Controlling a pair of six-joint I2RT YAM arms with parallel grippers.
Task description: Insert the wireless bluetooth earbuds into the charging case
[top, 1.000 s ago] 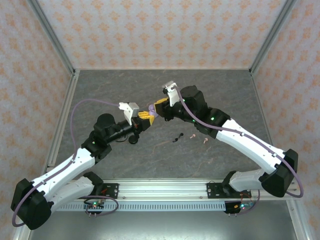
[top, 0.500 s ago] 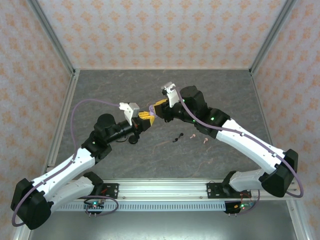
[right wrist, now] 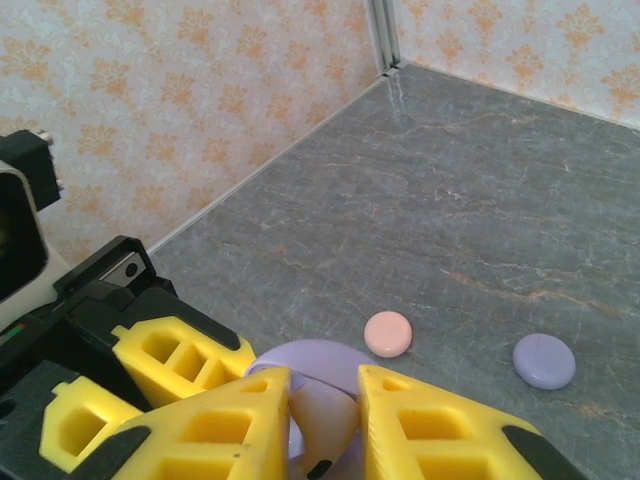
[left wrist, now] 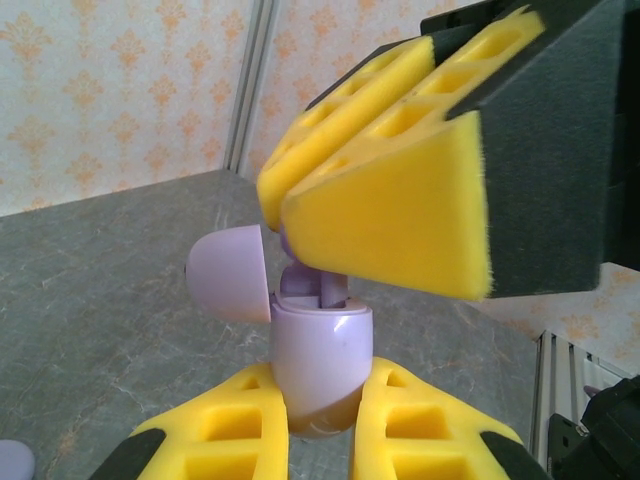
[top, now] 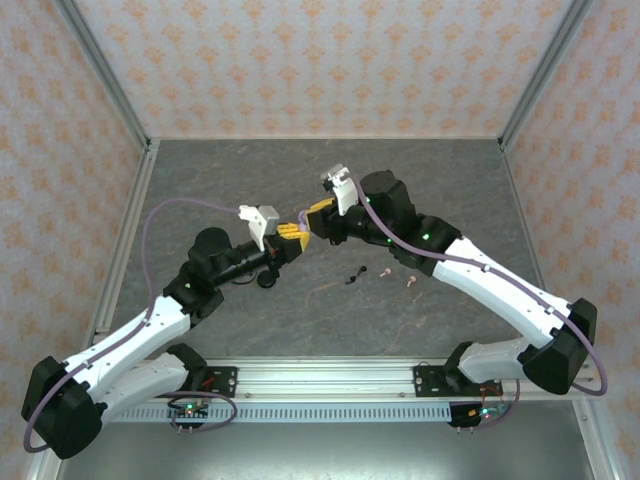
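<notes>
Top view: left gripper [top: 291, 236] and right gripper [top: 318, 215] meet tip to tip above the table [top: 220, 190]; loose buds [top: 352, 277] lie nearby. Left wrist: left gripper clamps the open lilac case [left wrist: 320, 360]; right gripper, narrow, pinches a lilac bud [left wrist: 325, 290] standing in it. Right wrist: pink puck [right wrist: 387, 334] and lilac puck [right wrist: 544, 360] rest on the table.

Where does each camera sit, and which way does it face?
Top external: above and behind the bases, looking down on the table; both arms show, left fingers meeting right fingers.
Left wrist: on the left arm, facing a wall corner; its fingers clamp the lilac case, right fingers pinch a lilac earbud above.
Right wrist: on the right arm, looking down toward another corner; its fingers frame the case.
Shared: both wrist views show the case and the other arm's fingers.
</notes>
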